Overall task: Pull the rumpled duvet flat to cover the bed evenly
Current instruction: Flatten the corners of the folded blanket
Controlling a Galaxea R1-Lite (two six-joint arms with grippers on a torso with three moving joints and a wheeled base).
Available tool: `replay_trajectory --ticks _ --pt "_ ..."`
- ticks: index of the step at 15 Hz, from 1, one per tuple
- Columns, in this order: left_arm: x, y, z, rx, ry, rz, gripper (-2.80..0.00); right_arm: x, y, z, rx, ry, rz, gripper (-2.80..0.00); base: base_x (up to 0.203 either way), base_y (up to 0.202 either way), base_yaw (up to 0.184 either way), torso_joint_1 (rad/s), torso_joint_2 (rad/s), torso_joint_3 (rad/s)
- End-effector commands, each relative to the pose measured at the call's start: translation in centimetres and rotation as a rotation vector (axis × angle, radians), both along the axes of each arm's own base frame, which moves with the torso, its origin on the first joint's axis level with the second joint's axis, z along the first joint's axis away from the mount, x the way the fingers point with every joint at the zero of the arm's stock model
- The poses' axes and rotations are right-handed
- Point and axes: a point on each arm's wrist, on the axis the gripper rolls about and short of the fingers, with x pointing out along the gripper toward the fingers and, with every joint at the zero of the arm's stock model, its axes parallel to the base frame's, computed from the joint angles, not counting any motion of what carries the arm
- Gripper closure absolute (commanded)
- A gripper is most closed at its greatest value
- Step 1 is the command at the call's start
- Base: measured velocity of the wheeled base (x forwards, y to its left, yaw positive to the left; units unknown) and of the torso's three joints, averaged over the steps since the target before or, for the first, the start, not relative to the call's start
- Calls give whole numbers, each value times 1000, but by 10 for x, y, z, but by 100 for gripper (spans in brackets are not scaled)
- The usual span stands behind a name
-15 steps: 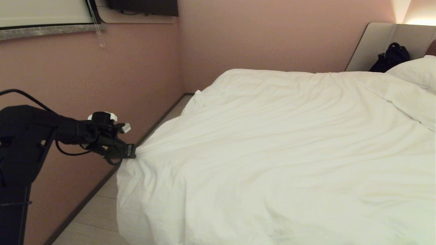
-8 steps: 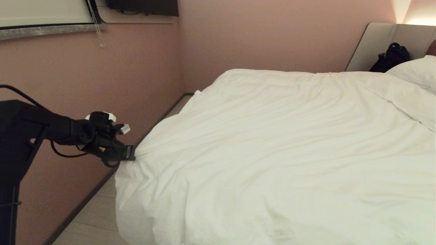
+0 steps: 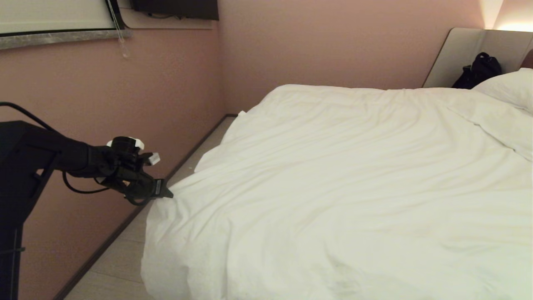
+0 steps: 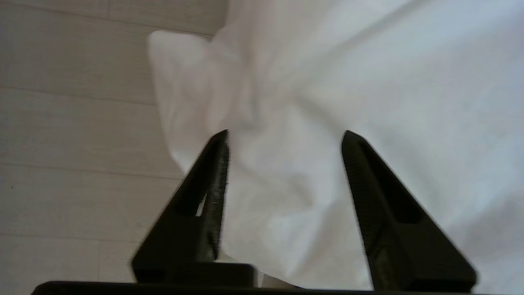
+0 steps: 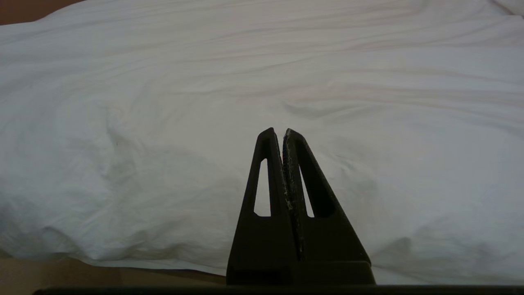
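The white duvet (image 3: 333, 187) lies spread and wrinkled over the bed, whose beige headboard (image 3: 462, 54) shows at the far right. The duvet's near left corner hangs toward the floor. My left gripper (image 3: 166, 193) is at the duvet's left edge, open, its fingertips just touching or just off the fabric. In the left wrist view the left gripper (image 4: 284, 135) has its fingers spread, with loose duvet (image 4: 368, 82) folds showing between and beyond them, not pinched. My right gripper (image 5: 280, 131) is shut and empty, hovering before the duvet (image 5: 163, 102) near its hanging edge; it is outside the head view.
A pink wall (image 3: 125, 96) runs close along the bed's left side, leaving a narrow strip of wood floor (image 3: 120, 258). A white pillow (image 3: 506, 89) and a black bag (image 3: 476, 71) rest at the headboard end.
My left gripper has opened and let go of the duvet's left edge. The pulled-up fold has dropped and slackened back toward the bed, and the gripper sits at about the same height.
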Motion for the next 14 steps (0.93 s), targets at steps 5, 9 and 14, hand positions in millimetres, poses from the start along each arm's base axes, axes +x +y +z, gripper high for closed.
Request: replay_trajectory --ticks 5,9,14 --pt "-31 -7 48 -64 -78 -45 -280 0 0 0 0 1 1 0 0 0 0 0 0 0" --pt "-78 -18 99 -115 -157 -24 -280 0 0 0 0 1 1 0 0 0 0 0 0 0" --pt "-162 -35 143 -171 -233 26 -280 0 0 0 0 1 1 0 0 0 0 0 0 0"
